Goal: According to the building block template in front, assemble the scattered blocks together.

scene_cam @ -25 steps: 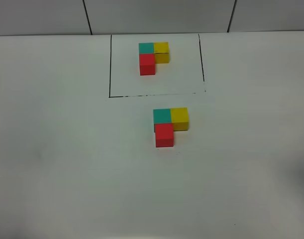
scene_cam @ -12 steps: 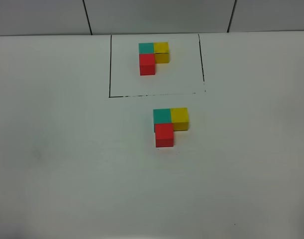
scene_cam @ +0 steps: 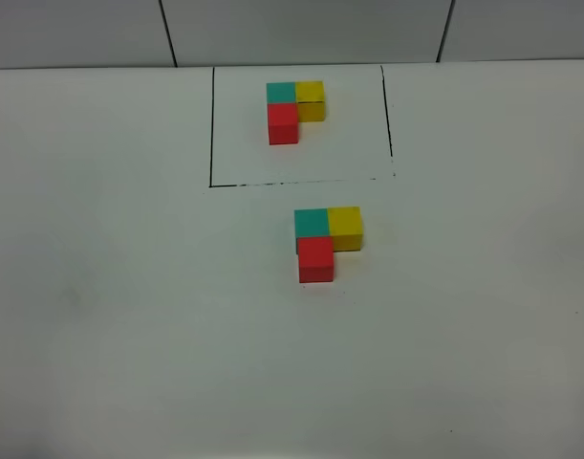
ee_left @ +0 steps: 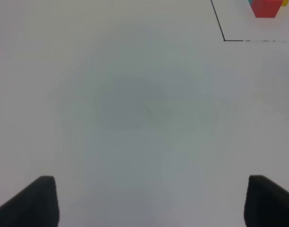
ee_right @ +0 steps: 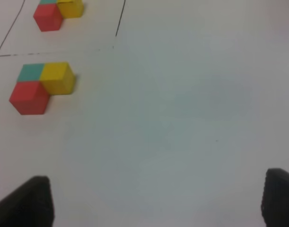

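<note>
We take the black drawn rectangle (scene_cam: 297,124) as our landmark. Nearest us, our left gripper (ee_left: 149,201) and right gripper (ee_right: 156,198) hover over the bare white table (scene_cam: 129,316), jaws spread wide and holding nothing. Just in front of the rectangle's near edge sit the scattered blocks: the red cube (scene_cam: 316,259), the teal cube (scene_cam: 311,222) and the yellow cube (scene_cam: 345,227) touch in an L. Inside the rectangle stands the building block template (scene_cam: 293,107).

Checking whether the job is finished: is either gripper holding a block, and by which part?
Nothing is held. Left gripper and right gripper are open over bare table, away from the assembled blocks.
</note>
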`<state>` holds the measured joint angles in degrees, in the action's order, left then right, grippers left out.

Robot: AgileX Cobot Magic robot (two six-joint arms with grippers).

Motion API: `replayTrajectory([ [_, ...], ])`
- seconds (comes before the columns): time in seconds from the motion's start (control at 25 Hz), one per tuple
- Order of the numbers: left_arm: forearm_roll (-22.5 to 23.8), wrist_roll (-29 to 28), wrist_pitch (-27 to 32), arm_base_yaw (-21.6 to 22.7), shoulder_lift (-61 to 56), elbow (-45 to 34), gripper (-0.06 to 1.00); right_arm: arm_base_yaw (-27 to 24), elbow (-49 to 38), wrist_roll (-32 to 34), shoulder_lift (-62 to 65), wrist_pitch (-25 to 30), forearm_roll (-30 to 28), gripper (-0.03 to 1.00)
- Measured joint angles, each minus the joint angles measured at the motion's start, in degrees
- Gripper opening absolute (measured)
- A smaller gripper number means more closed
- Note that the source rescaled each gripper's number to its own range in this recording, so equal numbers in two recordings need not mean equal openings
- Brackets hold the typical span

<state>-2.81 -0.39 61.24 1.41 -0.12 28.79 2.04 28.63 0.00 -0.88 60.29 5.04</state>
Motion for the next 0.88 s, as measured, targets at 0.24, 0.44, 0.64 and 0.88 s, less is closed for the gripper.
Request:
replayTrajectory([
  [0.24, 0.0, 0.0, 0.0, 0.0, 0.0, 0.0, 0.74, 0.0, 0.0, 0.4, 0.1, 0.0, 0.5, 0.77],
  [0.44, 0.0, 0.0, 0.0, 0.0, 0.0, 0.0, 0.74, 0.0, 0.0, 0.4, 0.2, 0.0, 0.5, 0.77],
  [0.64, 0.0, 0.0, 0.0, 0.0, 0.0, 0.0, 0.74, 0.0, 0.0, 0.5, 0.2, 0.0, 0.6, 0.77],
  [0.88, 0.0, 0.0, 0.0, 0.0, 0.0, 0.0, 0.74, 0.0, 0.0, 0.5, 0.2, 0.0, 0.6, 0.77],
])
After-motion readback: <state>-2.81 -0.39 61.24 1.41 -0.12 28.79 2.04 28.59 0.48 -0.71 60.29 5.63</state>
